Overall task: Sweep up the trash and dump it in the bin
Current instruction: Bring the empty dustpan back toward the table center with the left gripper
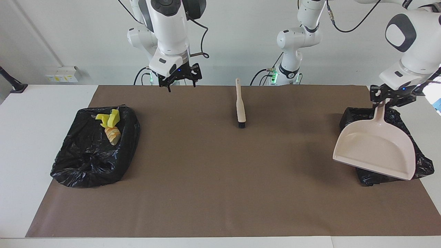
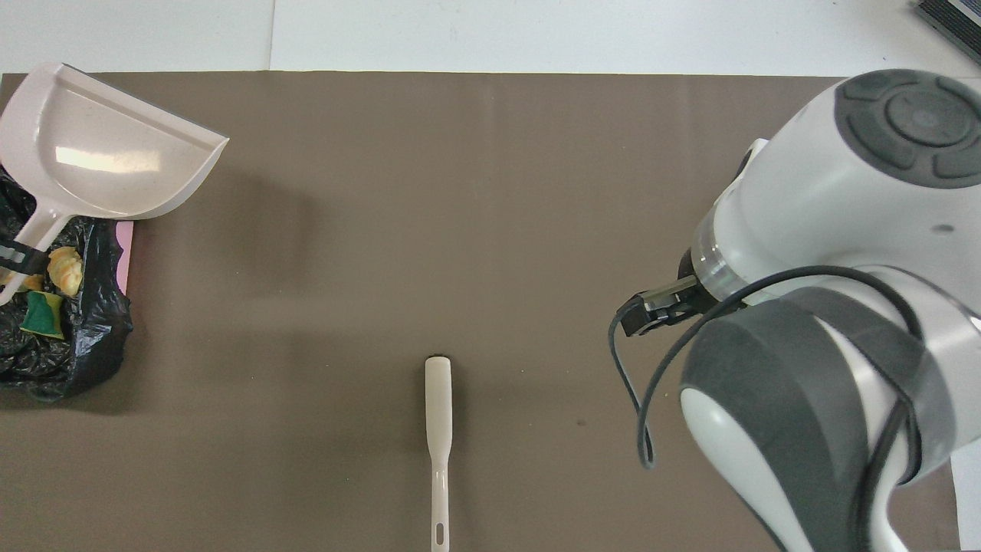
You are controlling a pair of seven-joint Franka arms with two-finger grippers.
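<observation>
Trash lies in two black-bagged bins. Yellow sponge pieces (image 1: 109,119) and a bread chunk (image 1: 113,135) sit in the bin (image 1: 89,155) at the right arm's end. In the other bin (image 1: 423,166) (image 2: 84,337), bread chunks (image 2: 65,268) and a green-and-yellow sponge (image 2: 42,314) show beside the pan's handle. My left gripper (image 1: 387,99) (image 2: 15,257) is shut on the handle of the beige dustpan (image 1: 375,146) (image 2: 107,153), which hangs tilted over that bin. My right gripper (image 1: 181,80) hangs open, holding nothing, over the mat's edge nearest the robots.
A cream brush (image 1: 240,106) (image 2: 438,429) with black bristles lies on the brown mat (image 1: 220,179), near the robots, at mid-table. White tabletop (image 1: 31,113) borders the mat. In the overhead view the right arm's body covers the bin at its end.
</observation>
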